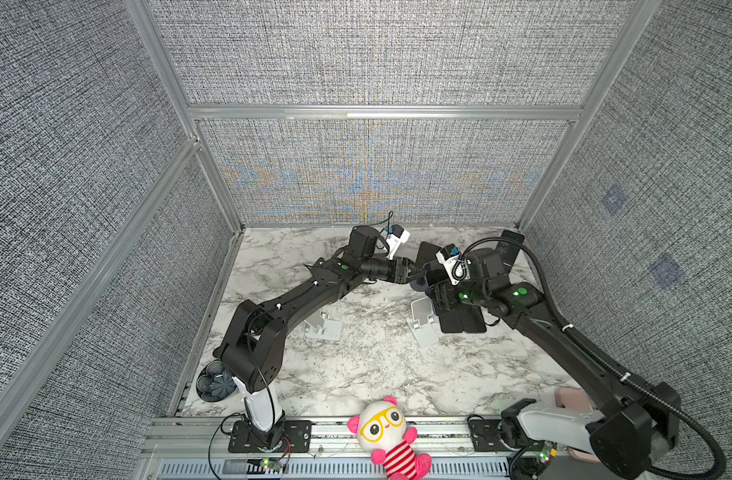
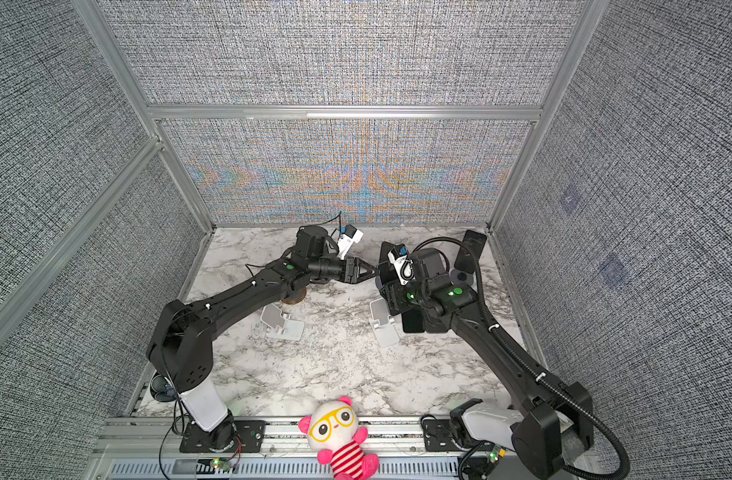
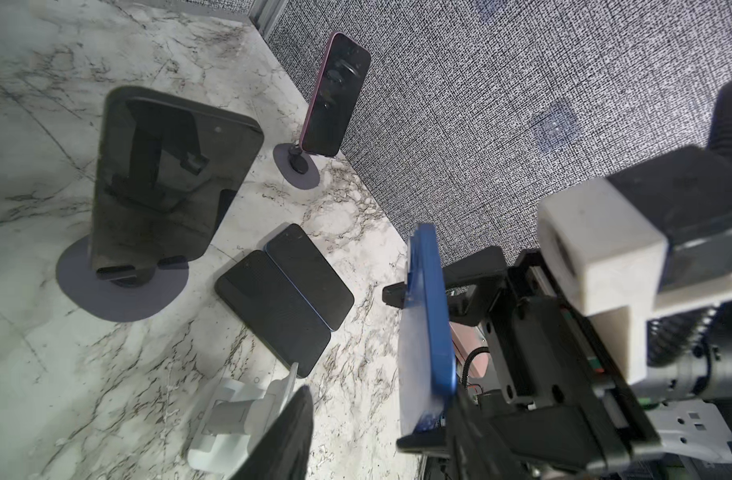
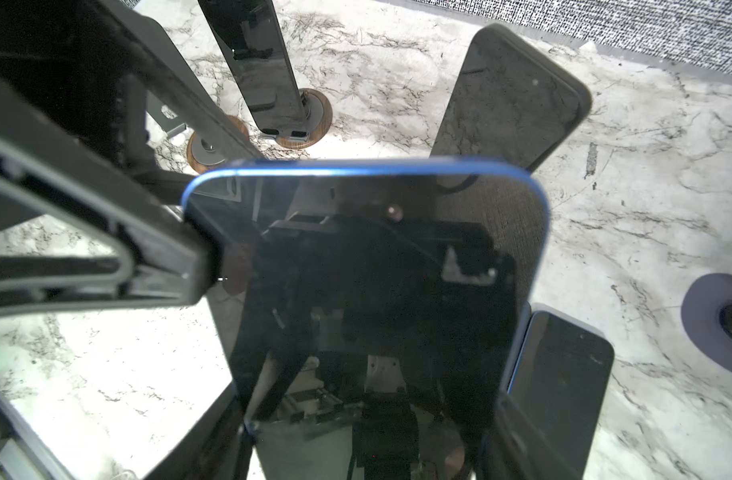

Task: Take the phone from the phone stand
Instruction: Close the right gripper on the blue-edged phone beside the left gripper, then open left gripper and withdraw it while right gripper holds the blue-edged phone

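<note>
Top: left tool (image 2: 372, 272) at desk (image 2: 322, 374) far right-centre, nose to nose w/ right arm. Left wrist: phone (image 3: 428, 316) edge-on, airborne, clear of stand (image 3: 231, 419), clamped by long edges in right tool (image 3: 397, 370) – prob. handover. Right wrist: left tool jaws parted astride phone's edge, gripping nothing.

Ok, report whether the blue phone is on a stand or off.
Off. The blue phone is clamped across its edges in the right tool, raised off the table; the white stand nearby is bare.
</note>
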Controlling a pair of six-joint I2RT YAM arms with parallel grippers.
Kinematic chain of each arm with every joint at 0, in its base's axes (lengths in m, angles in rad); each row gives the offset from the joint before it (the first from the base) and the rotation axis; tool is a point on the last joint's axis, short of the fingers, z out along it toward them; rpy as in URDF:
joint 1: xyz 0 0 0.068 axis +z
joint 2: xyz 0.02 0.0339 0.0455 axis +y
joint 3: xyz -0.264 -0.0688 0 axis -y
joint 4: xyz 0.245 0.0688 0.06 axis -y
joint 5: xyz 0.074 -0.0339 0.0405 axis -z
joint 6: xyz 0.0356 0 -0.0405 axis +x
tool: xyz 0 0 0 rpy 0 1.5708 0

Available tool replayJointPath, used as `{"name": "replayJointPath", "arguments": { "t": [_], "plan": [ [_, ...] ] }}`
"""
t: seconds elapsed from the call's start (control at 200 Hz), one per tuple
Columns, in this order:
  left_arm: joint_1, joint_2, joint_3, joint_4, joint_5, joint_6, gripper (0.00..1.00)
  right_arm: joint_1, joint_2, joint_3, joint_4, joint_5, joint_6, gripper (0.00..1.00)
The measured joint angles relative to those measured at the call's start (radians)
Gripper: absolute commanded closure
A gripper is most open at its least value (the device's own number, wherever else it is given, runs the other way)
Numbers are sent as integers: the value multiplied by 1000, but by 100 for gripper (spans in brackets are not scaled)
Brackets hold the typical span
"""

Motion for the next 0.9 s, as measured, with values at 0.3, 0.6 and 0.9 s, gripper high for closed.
{"name": "replayJointPath", "arguments": {
  "t": [0.3,0.6,0.9],
  "plan": [
    [-15,8,5,-94,-72,91,38,-93,-101,-32,-79,42,37,50],
    [-81,124,97,-308,-192,250,38,-189,-176,-52,-118,40,41,50],
    [-109,183,139,-411,-233,310,57,-212,-171,-55,-118,30,38,50]
  ]
}}
